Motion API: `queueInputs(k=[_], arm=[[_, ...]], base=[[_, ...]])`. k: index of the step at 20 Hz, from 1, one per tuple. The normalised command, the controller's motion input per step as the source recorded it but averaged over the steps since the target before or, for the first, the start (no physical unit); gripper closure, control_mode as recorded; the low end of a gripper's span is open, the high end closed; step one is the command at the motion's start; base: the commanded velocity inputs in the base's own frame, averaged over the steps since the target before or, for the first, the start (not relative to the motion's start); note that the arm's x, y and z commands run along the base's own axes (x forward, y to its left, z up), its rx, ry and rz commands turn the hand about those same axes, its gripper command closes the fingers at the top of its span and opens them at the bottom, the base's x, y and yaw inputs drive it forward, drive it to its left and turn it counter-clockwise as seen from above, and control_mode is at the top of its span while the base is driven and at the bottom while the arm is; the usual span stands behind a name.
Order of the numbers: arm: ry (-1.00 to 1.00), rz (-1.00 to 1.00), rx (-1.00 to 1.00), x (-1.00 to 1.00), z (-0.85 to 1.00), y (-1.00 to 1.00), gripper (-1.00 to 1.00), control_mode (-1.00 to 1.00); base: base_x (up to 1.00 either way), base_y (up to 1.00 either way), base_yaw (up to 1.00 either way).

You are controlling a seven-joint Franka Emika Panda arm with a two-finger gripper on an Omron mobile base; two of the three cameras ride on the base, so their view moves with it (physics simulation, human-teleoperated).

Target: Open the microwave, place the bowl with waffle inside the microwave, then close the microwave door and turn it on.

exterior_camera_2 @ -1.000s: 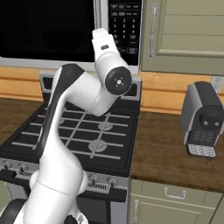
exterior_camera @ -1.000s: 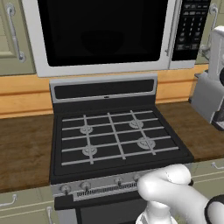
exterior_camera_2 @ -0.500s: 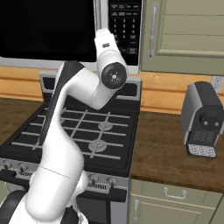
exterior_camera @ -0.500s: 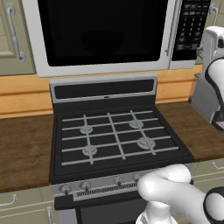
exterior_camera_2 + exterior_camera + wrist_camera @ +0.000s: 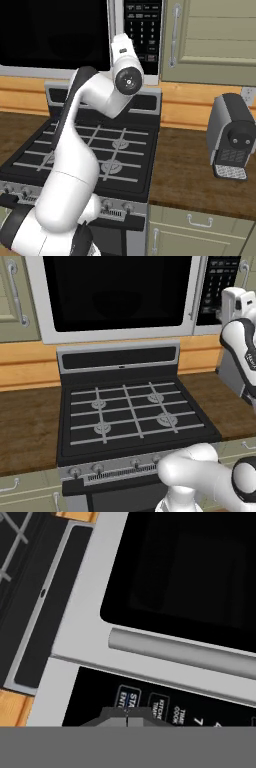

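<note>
Claw [image 5: 127, 716] tips together, nothing held — in front of keypad [image 5: 165, 704] near start button. Microwave [image 5: 120, 298] above stove [image 5: 132, 413], door [image 5: 116, 293] closed, handle [image 5: 182, 652] just beside keypad. Coffee machine [image 5: 232, 137] on worktop [image 5: 200, 175].

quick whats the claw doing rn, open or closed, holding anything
Claw: closed, empty, tips together at the microwave keypad, by the start button.

The microwave door [image 5: 117, 298] has a matt silver metal-looking frame and glossy black glass; its handle [image 5: 182, 653] is smooth grey. The counter [image 5: 27, 426] looks like dark wood.
</note>
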Motion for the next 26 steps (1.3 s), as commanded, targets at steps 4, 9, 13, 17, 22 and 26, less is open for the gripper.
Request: queueInputs(k=[4, 9, 13, 17, 22, 26], arm=[[0.00, 0.00, 0.03, 0.47, 0.00, -0.10, 1.00, -1.00], [0.01, 0.00, 0.03, 0.64, 0.00, -0.02, 1.00, -1.00], [0.00, 0.00, 0.02, 0.71, 0.00, -0.01, 1.00, -1.00], [0.00, 0.00, 0.00, 0.78, -0.08, 0.00, 1.00, -1.00], [-0.02, 0.00, 0.00, 0.47, -0.48, 0.00, 1.00, -1.00], [-0.12, -0.01, 0.00, -0.58, -0.55, 0.00, 1.00, -1.00]], base=[[0.00, 0.00, 0.00], [0.00, 0.00, 0.00], [0.00, 0.00, 0.00], [0.00, 0.00, 0.00], [0.00, 0.00, 0.00], [0.00, 0.00, 0.00]])
